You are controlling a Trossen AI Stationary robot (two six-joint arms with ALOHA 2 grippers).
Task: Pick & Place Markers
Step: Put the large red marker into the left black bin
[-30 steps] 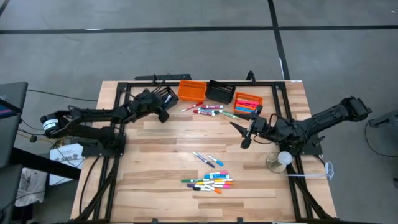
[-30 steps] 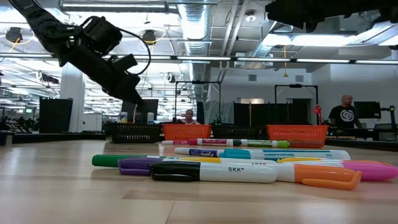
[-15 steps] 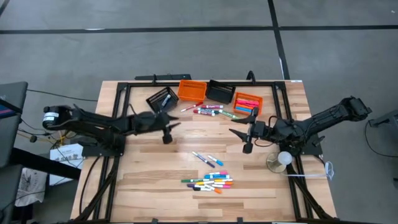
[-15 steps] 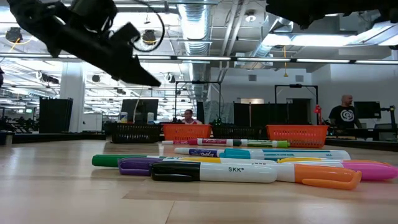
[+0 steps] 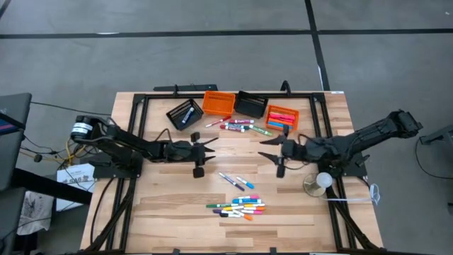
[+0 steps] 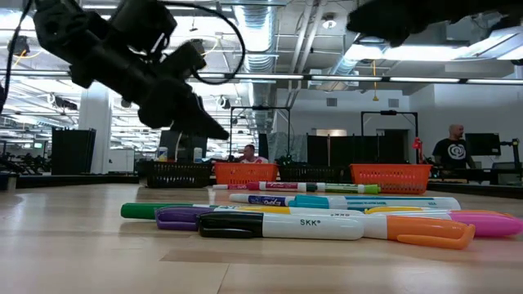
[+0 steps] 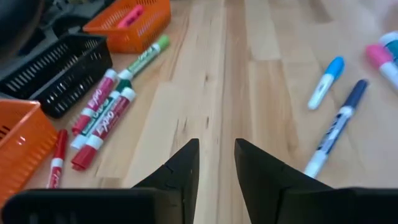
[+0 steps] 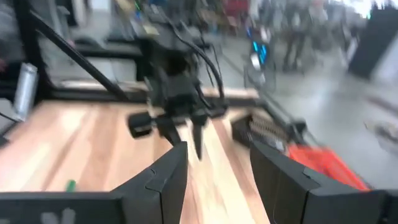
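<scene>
Markers lie in three groups on the wooden table: a row (image 5: 239, 126) by the far bins, two loose ones (image 5: 235, 180) at the middle, and a pile (image 5: 238, 207) near the front edge, which fills the low view (image 6: 294, 220). My left gripper (image 5: 211, 145) hovers open over bare wood left of the middle, above the table (image 6: 214, 129). In its wrist view (image 7: 216, 163) red and green markers (image 7: 102, 112) and blue ones (image 7: 339, 127) lie ahead. My right gripper (image 5: 263, 147) hovers open right of the middle, facing the left one (image 8: 217, 165).
Along the far edge stand a black bin (image 5: 183, 113) holding a blue marker, an orange bin (image 5: 218, 101), a black bin (image 5: 250, 105) and an orange bin (image 5: 282, 115) with markers. A white ball on a round base (image 5: 318, 183) sits by the right arm. People stand far behind the table.
My left gripper has swung from over the far-left black bin toward the table's middle and nearer edge, staying open above the table; the bin now shows uncovered. My right gripper has stayed nearly in place.
</scene>
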